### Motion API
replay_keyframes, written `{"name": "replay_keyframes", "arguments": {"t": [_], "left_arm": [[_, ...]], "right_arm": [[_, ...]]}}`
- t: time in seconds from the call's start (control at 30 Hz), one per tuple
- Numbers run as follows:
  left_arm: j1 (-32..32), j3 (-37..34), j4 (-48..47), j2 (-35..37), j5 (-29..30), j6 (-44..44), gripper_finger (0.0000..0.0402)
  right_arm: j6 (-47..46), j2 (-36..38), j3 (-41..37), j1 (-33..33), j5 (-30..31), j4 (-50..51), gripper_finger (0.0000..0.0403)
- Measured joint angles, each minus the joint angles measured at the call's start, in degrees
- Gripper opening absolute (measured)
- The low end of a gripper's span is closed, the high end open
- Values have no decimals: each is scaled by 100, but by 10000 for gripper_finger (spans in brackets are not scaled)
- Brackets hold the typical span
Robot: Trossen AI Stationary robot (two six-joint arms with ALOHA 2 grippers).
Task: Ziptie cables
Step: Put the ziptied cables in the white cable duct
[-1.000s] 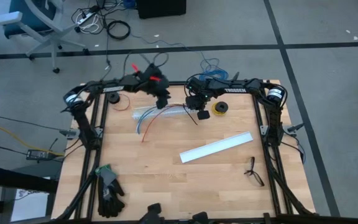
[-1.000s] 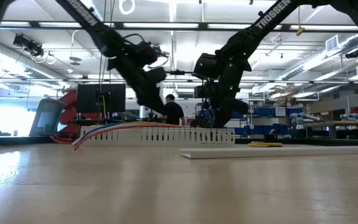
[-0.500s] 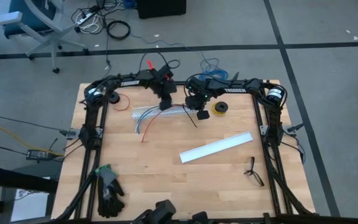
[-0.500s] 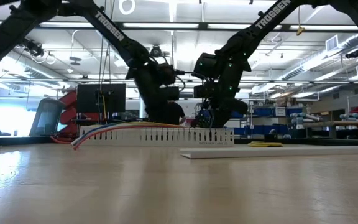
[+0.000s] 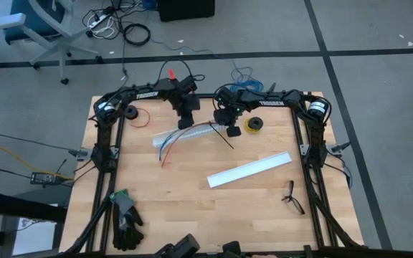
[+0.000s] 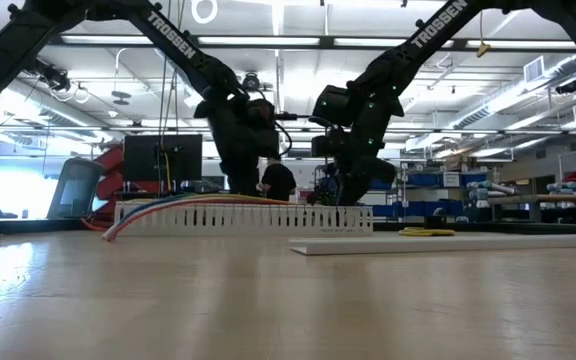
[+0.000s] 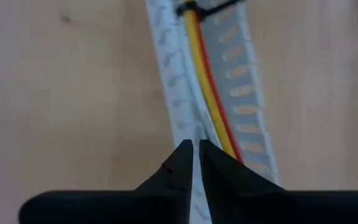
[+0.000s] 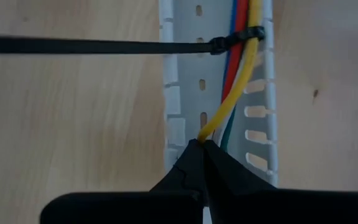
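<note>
The cables (image 5: 180, 136) lie in a white slotted channel (image 5: 169, 135) at the far middle of the bench (image 5: 192, 201), their loose ends curving out of the channel's left end onto the wood. In the right wrist view the ziptie (image 8: 98, 45) is looped around the cables (image 8: 241, 56) inside the channel (image 8: 185, 81), its long black tail running out sideways over the bench.

The left tool (image 5: 185, 122) is low over the channel, near its middle. In the left wrist view its fingers (image 7: 178, 167) stand almost together with a thin slit between them, right at the channel (image 7: 176, 93) wall beside the yellow and red cables (image 7: 205, 87); whether they pinch anything I cannot tell.

The right tool (image 5: 232, 131) is at the channel's right end. Its fingers (image 8: 191, 163) are pressed together at the tip of the yellow cable.

A second white channel (image 5: 249, 170) lies apart toward the right, a yellow wire spool (image 5: 254, 125) is just beyond the right tool, and a black glove (image 5: 126, 218) rests at the near left corner.
</note>
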State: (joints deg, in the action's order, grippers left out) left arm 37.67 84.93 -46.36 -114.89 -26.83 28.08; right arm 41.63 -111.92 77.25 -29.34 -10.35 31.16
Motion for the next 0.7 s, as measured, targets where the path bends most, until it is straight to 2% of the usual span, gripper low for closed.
{"name": "replay_keyframes", "arguments": {"t": [0.43,0.5,0.63,0.7], "left_arm": [[-279,-2,-392,26,-186,2,14],[-356,-2,-506,26,3,-4,14],[-557,7,-679,52,823,-279,11],[-644,7,-697,48,955,-319,9]], "right_arm": [[-101,0,0,-75,-28,-26,0],[-109,0,0,-77,-28,-26,0],[-155,0,0,-75,-37,-33,0],[-171,0,0,-75,-35,-30,0]]}}
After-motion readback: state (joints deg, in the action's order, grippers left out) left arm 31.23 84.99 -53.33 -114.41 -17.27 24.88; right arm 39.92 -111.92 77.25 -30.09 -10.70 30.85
